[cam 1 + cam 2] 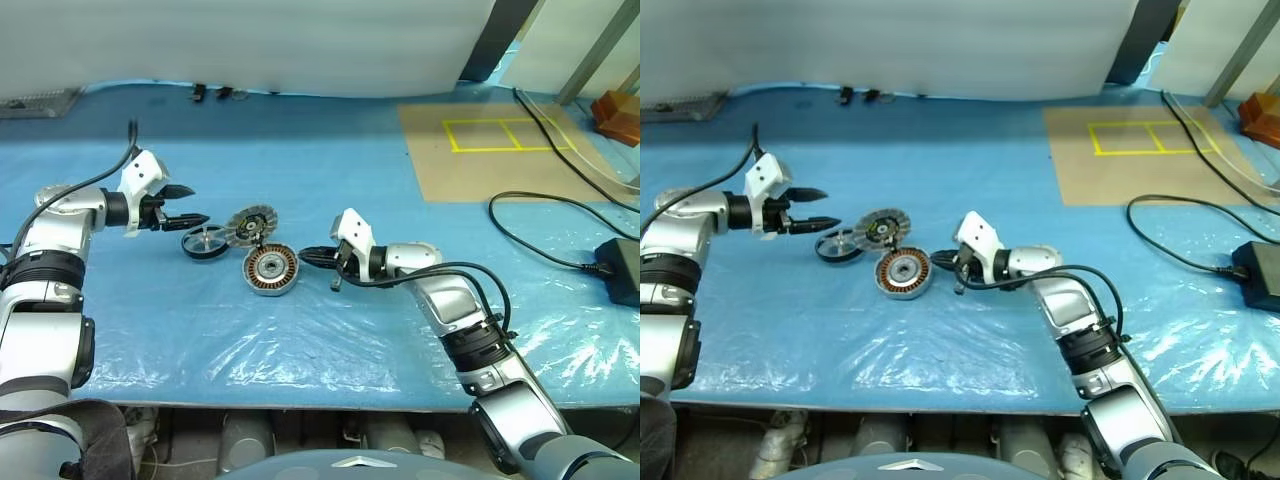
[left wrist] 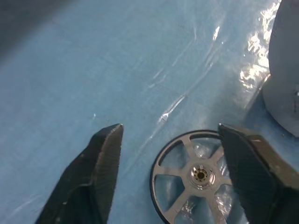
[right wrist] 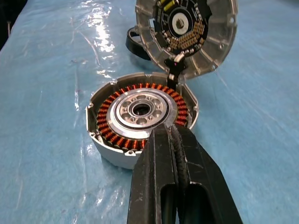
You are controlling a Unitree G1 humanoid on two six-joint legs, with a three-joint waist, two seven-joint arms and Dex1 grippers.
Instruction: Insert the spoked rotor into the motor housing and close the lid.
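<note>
Lying on the blue plastic-covered counter (image 1: 330, 160) in the head views, the spoked rotor (image 1: 204, 241) is a small flat wheel with a black rim and shiny silver spokes, resting flat just left of the other two parts. Beside it the lid (image 1: 250, 224) stands tilted up on edge, its grey segmented face turned toward the camera, touching the far edge of the motor housing (image 1: 270, 269), a short round can with copper-orange windings ringed around a silvery centre. The left gripper (image 1: 190, 205) hovers just beyond the rotor's left side, jaws parted around empty air. The right gripper (image 1: 312, 257) points leftward at the housing's right side with its jaws pressed together and nothing between them. A black cable (image 1: 560, 215) winds across the counter to the right, near a tan board (image 1: 480, 150) marked with yellow tape. From the left wrist, the two black fingers (image 2: 91, 179) stand apart, and the rotor (image 2: 191, 179) lies on the wrinkled sheet between and beyond them, showing six silver spokes, a small hub and its thin dark rim. From the right wrist, the closed fingers (image 3: 161, 182) reach to the near wall of the housing (image 3: 140, 114), whose windings circle a bright bearing plate; the lid (image 3: 187, 32) leans behind it, its inner face carrying a dark circuit ring, with the rotor's black rim (image 3: 135, 44) peeking out at its side.
</note>
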